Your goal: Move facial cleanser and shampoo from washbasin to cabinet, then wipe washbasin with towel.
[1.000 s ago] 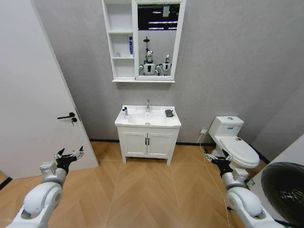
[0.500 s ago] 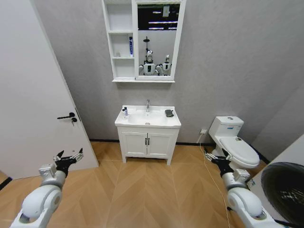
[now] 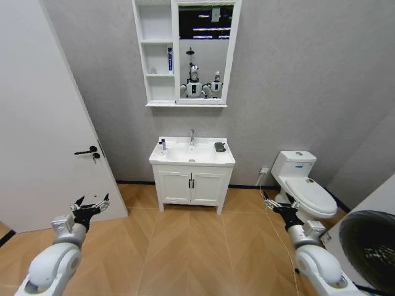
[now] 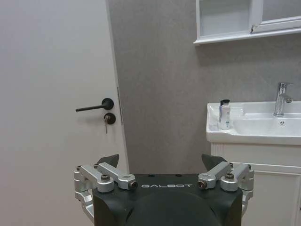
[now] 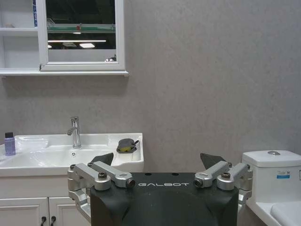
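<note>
The white washbasin (image 3: 192, 161) stands against the far wall, well ahead of both grippers. On its left rim is a small pale bottle (image 3: 163, 145) with a dark cap, apparently the shampoo (image 4: 225, 114). The dark towel (image 3: 220, 147) lies folded on the right rim (image 5: 125, 145). Above hangs the cabinet (image 3: 156, 86), and a blue-and-white tube (image 3: 170, 60), likely the facial cleanser, stands on a shelf. My left gripper (image 3: 91, 203) hovers low near the door, open and empty (image 4: 161, 162). My right gripper (image 3: 273, 203) hovers low by the toilet, open and empty (image 5: 157, 160).
A white door (image 3: 43, 123) with a black handle (image 3: 86, 151) is on the left. A white toilet (image 3: 305, 185) sits right of the vanity cupboard (image 3: 191, 187). A round dark object (image 3: 367, 246) fills the bottom right corner. Wood floor (image 3: 185, 253) lies open before the washbasin.
My left arm has barely moved. The right gripper and the bathroom things look unchanged.
</note>
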